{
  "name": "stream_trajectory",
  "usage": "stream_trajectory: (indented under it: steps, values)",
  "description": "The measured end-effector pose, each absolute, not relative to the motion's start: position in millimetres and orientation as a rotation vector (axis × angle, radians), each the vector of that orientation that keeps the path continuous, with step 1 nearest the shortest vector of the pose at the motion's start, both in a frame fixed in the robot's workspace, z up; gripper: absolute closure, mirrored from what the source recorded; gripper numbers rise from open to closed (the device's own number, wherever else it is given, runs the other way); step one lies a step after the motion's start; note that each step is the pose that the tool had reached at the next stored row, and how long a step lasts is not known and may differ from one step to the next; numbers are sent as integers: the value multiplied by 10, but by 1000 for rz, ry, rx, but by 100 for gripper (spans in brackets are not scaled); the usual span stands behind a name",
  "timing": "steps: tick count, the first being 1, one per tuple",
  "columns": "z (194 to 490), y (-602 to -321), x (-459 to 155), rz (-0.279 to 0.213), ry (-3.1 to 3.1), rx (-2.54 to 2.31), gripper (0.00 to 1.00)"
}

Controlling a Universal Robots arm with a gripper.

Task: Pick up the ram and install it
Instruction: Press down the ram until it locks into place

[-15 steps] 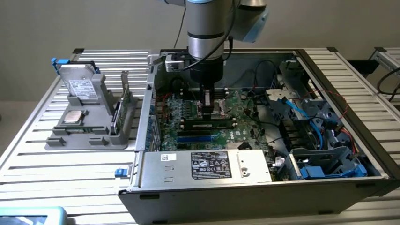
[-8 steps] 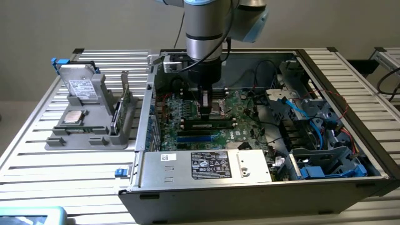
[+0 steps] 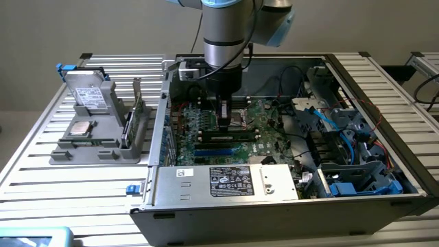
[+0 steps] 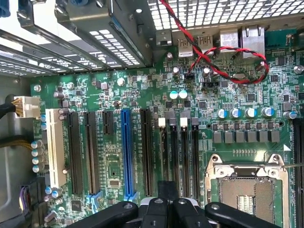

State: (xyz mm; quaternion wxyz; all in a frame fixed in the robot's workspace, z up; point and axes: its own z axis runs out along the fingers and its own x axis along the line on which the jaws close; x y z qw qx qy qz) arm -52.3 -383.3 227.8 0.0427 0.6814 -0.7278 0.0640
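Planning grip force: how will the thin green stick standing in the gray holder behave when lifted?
The green stick looks thin and narrow, so probably light and stiff. It stands on edge in the gray holder, so a sideways push would likely tip it.

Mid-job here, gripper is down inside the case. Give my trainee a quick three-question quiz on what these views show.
1. True or false: the black gripper hangs over the grey plastic fixture outside the open metal computer case.
2. Multiple choice: among the black expansion slots on the green motherboard, one long slot is (A) red, (B) blue, (C) yellow.
3. Short answer: in the exterior view, what long, narrow thing lies just under the gripper?
Key: 1 false, it is inside the case, above the motherboard. 2 B. 3 the long narrow ram stick, lying along the memory slots; whether it is fully seated cannot be told.
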Motion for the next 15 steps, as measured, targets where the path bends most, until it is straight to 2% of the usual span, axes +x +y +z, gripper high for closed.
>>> stream_trajectory:
  steps: [12, 15]
  values:
    - [2228, -3836, -538, 194, -2227, 2085, 89]
    - [2310, -3834, -536, 193, -2228, 2086, 89]
